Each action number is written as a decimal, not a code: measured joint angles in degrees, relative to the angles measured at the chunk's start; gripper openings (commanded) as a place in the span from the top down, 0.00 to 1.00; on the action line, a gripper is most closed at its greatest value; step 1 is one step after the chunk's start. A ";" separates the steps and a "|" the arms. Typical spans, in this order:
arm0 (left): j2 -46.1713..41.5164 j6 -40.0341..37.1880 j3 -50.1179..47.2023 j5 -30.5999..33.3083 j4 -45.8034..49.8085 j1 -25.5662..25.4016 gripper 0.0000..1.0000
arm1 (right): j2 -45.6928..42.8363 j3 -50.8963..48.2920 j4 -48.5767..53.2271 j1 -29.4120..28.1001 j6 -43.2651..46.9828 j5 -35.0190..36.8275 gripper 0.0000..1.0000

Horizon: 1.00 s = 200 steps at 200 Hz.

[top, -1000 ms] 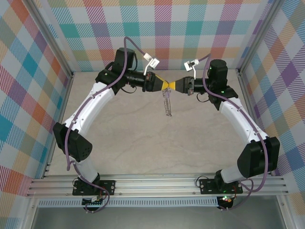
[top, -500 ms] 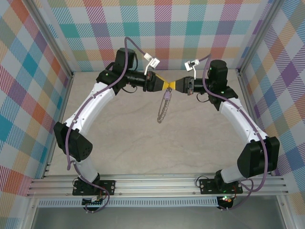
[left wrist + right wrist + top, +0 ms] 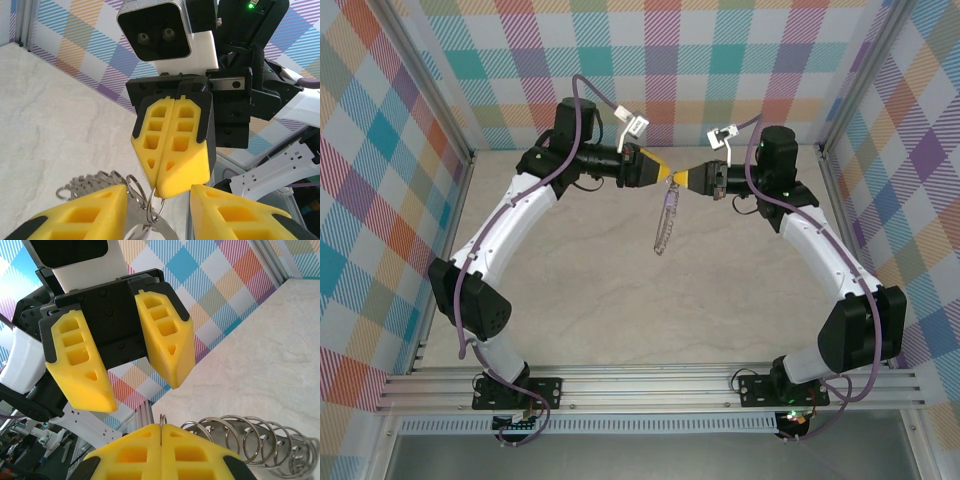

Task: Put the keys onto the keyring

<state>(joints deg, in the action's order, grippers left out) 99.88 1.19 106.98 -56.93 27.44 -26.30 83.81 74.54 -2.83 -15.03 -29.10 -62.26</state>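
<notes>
Both arms are raised over the far half of the table, and their fingertips meet nose to nose in mid-air.

Right gripper: yellow fingers pressed flat together. In the right wrist view a thin loop of silver wire stands up out of the seam between them, so it is pinching the keyring at its upper end.

Left gripper: fingers spread, with a clear gap between them. They touch nothing. The right gripper's tip sits just in front of that gap.

Keyring: held off the table, hanging down from the right fingertips as a thin silver string. Its lower end is free and tilts a little toward the left arm. Up close it reads as a run of small silver rings bunched side by side, lying just beside the fingertips.

Key: a small lilac speck at the top of the string, just under the fingertips. It is too small to tell whether it is a key or whether it is threaded on a ring.
</notes>
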 measured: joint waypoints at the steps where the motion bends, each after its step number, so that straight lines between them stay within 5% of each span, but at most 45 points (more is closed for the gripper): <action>1: 0.00 0.07 0.00 -0.02 -0.02 0.00 0.62 | 0.00 0.00 0.00 0.00 -0.02 0.00 1.00; 200: 0.92 0.44 0.00 -3.72 0.07 -0.96 0.64 | 0.00 0.00 -2.29 0.00 -1.92 -0.37 1.00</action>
<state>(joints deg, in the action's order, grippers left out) 100.79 1.63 106.98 -60.64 27.51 -27.27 83.81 74.54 -5.13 -15.03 -31.03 -62.63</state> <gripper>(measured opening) 0.369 0.050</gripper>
